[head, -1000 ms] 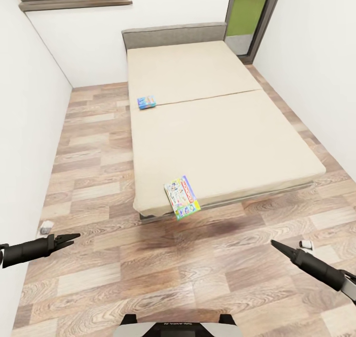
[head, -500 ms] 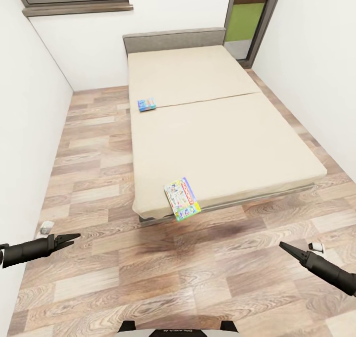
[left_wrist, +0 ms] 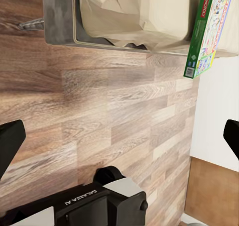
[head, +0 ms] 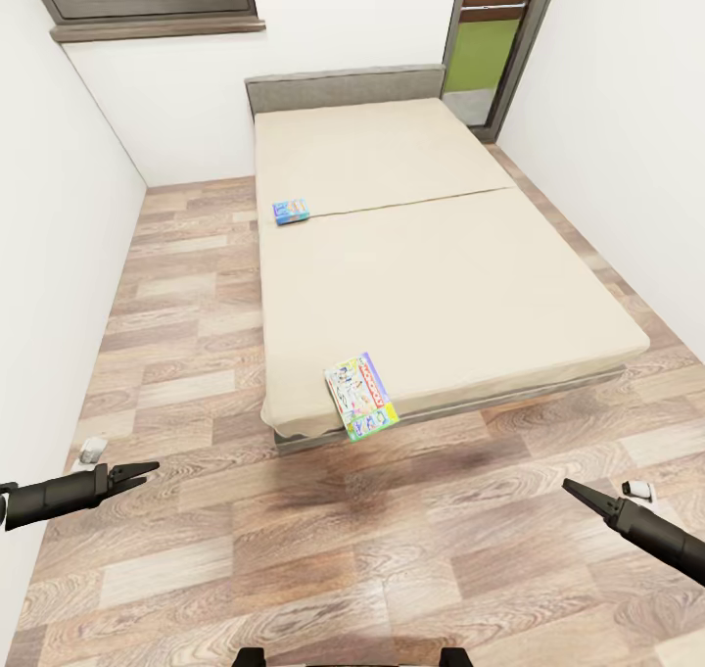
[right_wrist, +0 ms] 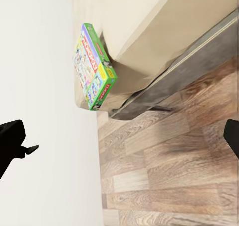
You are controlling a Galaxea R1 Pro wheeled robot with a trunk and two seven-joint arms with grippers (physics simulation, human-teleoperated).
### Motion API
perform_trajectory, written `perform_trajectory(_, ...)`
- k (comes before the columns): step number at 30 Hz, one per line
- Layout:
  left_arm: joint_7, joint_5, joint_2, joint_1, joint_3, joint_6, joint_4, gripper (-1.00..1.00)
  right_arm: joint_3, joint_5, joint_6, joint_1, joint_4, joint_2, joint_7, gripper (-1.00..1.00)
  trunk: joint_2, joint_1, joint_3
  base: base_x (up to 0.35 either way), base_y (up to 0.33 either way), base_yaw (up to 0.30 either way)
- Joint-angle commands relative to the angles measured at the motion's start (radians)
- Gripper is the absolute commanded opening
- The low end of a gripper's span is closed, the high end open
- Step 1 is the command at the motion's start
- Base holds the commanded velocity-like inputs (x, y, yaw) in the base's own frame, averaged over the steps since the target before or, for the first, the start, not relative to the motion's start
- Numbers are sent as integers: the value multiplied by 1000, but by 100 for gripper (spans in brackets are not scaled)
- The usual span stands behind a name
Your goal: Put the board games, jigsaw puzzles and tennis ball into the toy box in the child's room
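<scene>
Two board games on the bed [head: 431,256], none yet picked up. Left gripper [head: 132,472] low at eight o'clock over the wood floor [head: 323,549], fingers spread wide in the left wrist view, holding nothing. Small blue board game [head: 291,211] far off at eleven o'clock, lying flat at the mattress's left edge, beside the seam. Green-edged board game [head: 360,395] near twelve o'clock, closest to the robot, perched on the foot of the mattress with a good part jutting out past the edge over the floor. Right gripper [head: 578,493] low at four o'clock, likewise spread wide in the right wrist view and empty. Both grippers well apart from either box.

Judged stage: approach to the bed, nearest box likely first.

Likely trouble from here: overhanging box looks ready to tip, so a clumsy nudge or a push from above on the hanging end could drop it to the floor. Thin and flat too, so a pinch on the face alone may slip; safer on the free edge. Too fast an advance could bump the base into the bed frame [head: 509,400]. Far blue box possibly beyond reach from this spot.
</scene>
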Motion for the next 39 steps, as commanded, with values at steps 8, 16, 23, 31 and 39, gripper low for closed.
perform_trajectory(8,-3,2,0,0,1,10,0,100,9,-8,10,0,1,-7,3,100,-57,31,-13,0,0,0)
perform_trajectory(16,-3,1,0,0,1,10,0,100,9,-7,8,0,1,-7,2,100,-113,61,-24,0,0,-3)
perform_trajectory(23,-3,2,0,0,1,9,0,100,10,-5,7,0,-1,-3,2,100,-162,88,-35,0,0,-54)
perform_trajectory(31,-3,2,0,0,1,9,0,100,11,1,6,0,-4,4,2,100,-169,92,-29,0,0,-48)
perform_trajectory(39,-3,2,-1,0,1,9,0,100,13,6,3,0,-6,6,2,100,-169,92,-27,0,0,-9)
